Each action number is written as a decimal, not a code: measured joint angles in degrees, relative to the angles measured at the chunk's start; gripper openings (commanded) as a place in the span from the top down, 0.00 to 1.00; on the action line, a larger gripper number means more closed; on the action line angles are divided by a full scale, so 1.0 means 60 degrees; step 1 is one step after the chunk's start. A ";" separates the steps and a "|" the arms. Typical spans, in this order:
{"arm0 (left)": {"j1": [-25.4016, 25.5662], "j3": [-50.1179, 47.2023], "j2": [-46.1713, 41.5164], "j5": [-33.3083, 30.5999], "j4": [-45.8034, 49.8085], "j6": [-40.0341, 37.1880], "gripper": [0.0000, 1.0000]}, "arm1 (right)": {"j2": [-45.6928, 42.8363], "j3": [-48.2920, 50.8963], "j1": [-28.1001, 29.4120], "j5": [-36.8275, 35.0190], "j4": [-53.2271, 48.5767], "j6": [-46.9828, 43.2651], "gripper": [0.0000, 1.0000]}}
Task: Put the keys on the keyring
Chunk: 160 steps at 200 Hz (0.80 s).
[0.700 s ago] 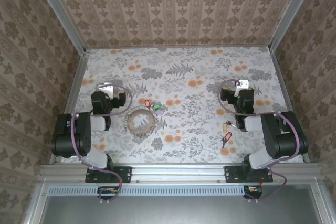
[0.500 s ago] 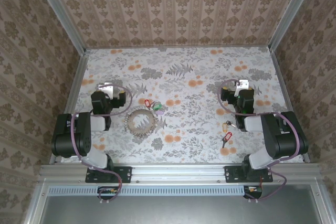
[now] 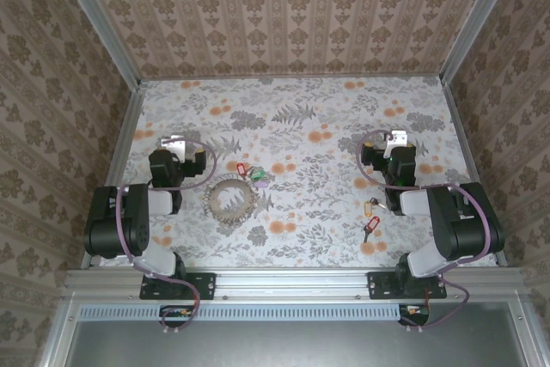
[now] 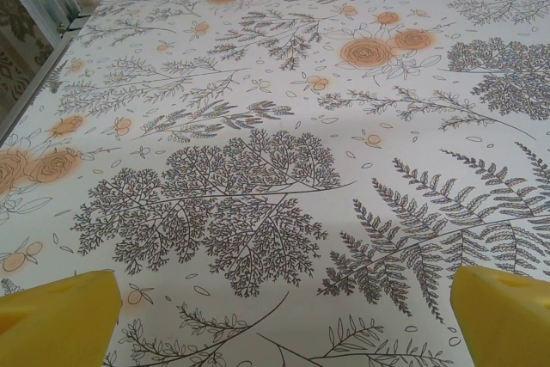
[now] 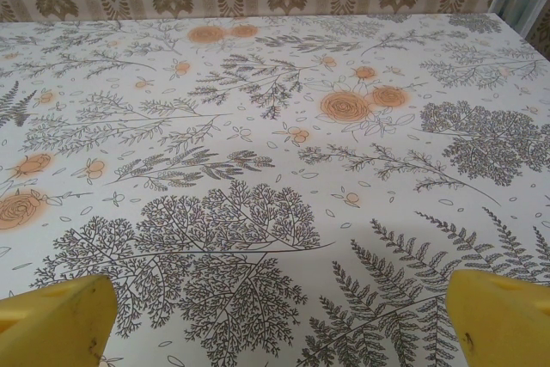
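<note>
Silvery keyring (image 3: pixel 212 202), one, tagged keys (image 3: pixel 254 176), five

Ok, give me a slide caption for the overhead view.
Keyring by the left arm, tagged keys loose on the floral table.

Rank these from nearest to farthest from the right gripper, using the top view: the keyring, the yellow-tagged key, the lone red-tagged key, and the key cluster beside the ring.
From the right gripper:
1. yellow-tagged key, just toward the near edge.
2. lone red-tagged key, next beyond the yellow one.
3. key cluster, mid-scene, to the left.
4. keyring, farthest left.
</note>
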<state>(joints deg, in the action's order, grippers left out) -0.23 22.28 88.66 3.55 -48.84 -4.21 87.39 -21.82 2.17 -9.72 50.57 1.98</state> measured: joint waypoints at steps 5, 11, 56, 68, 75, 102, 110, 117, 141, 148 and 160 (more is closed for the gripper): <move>0.0000 0.0000 0.0000 0.0000 0.0000 0.0000 0.00 | 0.0000 0.0000 0.0000 0.0000 0.0000 -0.0004 0.00; 0.0000 0.0000 0.0000 0.0000 0.0000 0.0000 0.00 | 0.0000 0.0000 0.0000 0.0000 0.0000 -0.0004 0.01; 0.0000 0.0000 0.0000 0.0000 0.0000 0.0000 0.00 | 0.0000 0.0000 0.0000 -0.0004 0.0000 0.0000 0.00; 0.0000 0.0000 0.0000 0.0000 0.0004 0.0000 0.00 | 0.0000 0.0000 0.0000 -0.0004 0.0000 0.0000 0.01; 0.0000 0.0000 0.0000 0.0000 0.0000 0.0000 0.00 | 0.0000 0.0000 0.0000 -0.0004 0.0000 -0.0004 0.00; 0.0000 0.0000 0.0000 0.0000 0.0000 0.0000 0.00 | 0.0000 0.0000 0.0000 0.0000 0.0000 0.0000 0.02; 0.0000 0.0000 0.0000 0.0000 0.0000 0.0000 0.00 | 0.0000 0.0000 0.0000 -0.0004 0.0000 -0.0004 0.02; 0.0000 0.0000 -0.0022 -0.0004 0.0007 0.0018 0.00 | 0.0000 0.0000 0.0000 -0.0004 0.0000 0.0000 0.03; -0.0062 -0.0142 -0.0364 -0.0044 -0.0073 0.0157 0.00 | -0.0036 0.0000 0.0000 -0.0004 -0.0120 -0.0004 0.02; -0.0117 -0.0233 -0.0572 -0.0055 -0.0073 0.0240 0.00 | -0.0120 -0.0004 0.0000 -0.0018 -0.0284 0.0000 0.00; -0.0299 -0.0386 -0.1027 -0.0069 0.0011 0.0412 0.00 | -0.0459 -0.0047 0.0000 -0.0084 -0.0801 0.0047 0.00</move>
<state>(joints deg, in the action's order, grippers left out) -2.02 19.97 82.50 3.14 -48.77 -1.74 84.64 -22.11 2.17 -10.22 45.76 2.26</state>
